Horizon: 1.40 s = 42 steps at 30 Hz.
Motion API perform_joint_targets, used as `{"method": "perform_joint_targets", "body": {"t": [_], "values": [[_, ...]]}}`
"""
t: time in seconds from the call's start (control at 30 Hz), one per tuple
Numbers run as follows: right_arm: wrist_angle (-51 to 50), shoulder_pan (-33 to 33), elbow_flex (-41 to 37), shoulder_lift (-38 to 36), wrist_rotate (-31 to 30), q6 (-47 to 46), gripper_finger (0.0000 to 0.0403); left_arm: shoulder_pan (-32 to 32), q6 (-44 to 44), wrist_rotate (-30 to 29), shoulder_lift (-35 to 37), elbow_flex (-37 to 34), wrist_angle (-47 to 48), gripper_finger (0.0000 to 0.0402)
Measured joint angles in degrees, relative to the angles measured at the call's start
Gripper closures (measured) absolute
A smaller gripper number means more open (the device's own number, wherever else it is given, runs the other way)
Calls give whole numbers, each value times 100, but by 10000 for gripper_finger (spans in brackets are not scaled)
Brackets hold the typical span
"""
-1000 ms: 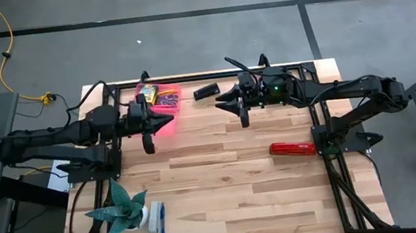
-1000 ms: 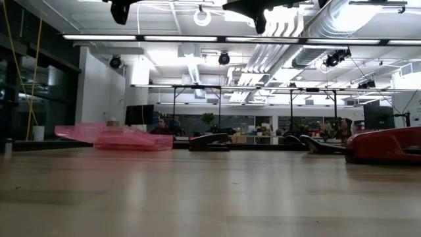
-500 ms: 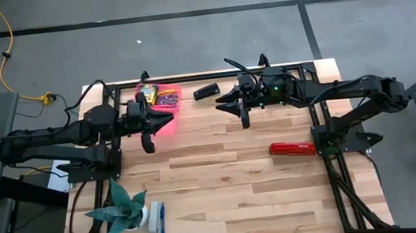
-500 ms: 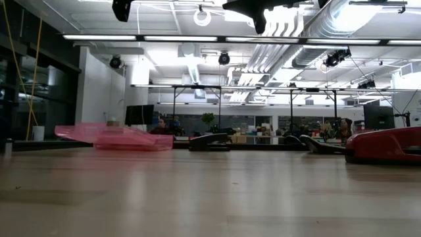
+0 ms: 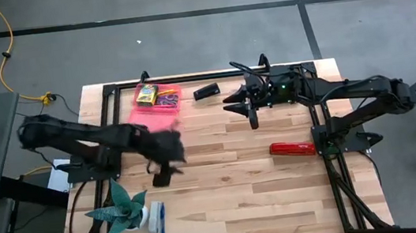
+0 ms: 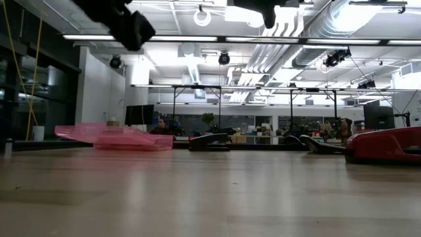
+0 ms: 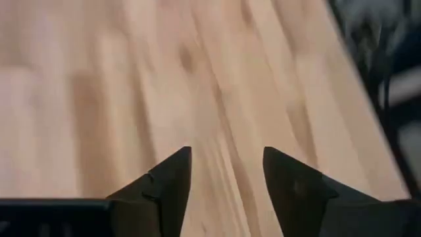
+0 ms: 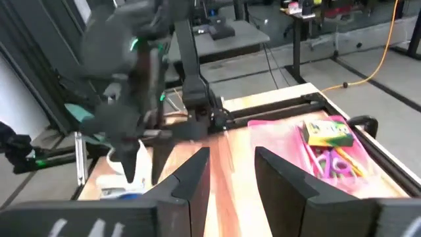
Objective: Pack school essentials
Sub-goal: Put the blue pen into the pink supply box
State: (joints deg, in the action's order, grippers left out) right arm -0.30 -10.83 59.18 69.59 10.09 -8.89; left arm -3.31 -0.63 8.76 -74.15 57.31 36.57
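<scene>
A pink tray point(image 5: 160, 102) at the table's far left holds a yellow-green crayon box point(image 8: 327, 132), purple-handled scissors point(image 8: 334, 162) and thin pencils. A blue pen point(image 5: 161, 221) lies at the near left beside a green plant point(image 5: 121, 210). My left gripper point(image 7: 227, 155) hangs open over bare wood near the table's middle left point(image 5: 161, 173), tipped downward, with nothing between its fingers. My right gripper point(image 8: 231, 155) stands open and high at the far middle point(image 5: 229, 104), pointing toward the tray, and is also empty.
A long red bar-shaped item point(image 5: 292, 149) lies at the right, near the right arm's base. A small black object point(image 5: 206, 91) rests by the far edge between tray and right gripper. Bare wood spans the table's middle and near right.
My left gripper has swung away from the pink tray toward the table's near edge and its middle, sinking and tipping its fingers downward. The move came in the last half second and shows as blur. My right gripper has kept its place.
</scene>
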Motion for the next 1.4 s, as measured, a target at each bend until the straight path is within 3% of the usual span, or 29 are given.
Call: {"method": "perform_joint_targets", "body": {"t": [0.13, 0.27, 0.43, 0.5, 0.57, 0.77, 0.93, 1.23, 1.4], "values": [[-137, -1, 0, -47, -2, 39, 290, -481, 366, -20, -991, 476, 745, 223], [-255, -1, 0, -46, -4, 55, 290, -859, 584, -18, -1789, 915, 985, 245], [-391, 0, 0, -45, -7, 235, 290, -1201, 336, 352, -2612, 1537, 1671, 325], [-381, -1, -1, -45, -7, 238, 290, -1268, -182, 501, -2903, 1709, 2027, 373], [-382, -2, 0, -45, -7, 253, 290, -1328, -812, 603, -3166, 1797, 2192, 392], [-380, 0, 0, -45, -9, 294, 290, -1500, -1774, 1053, -3844, 1872, 2845, 400], [-380, 0, -2, -42, -9, 294, 290, -1670, -2008, 1291, -4130, 1874, 3220, 401], [-380, 0, -5, -42, -9, 296, 290, -1898, -2045, 1349, -4162, 1868, 3194, 401], [-380, 0, -5, -42, -9, 294, 290, -1932, -2302, 1658, -4162, 1712, 2754, 401]]}}
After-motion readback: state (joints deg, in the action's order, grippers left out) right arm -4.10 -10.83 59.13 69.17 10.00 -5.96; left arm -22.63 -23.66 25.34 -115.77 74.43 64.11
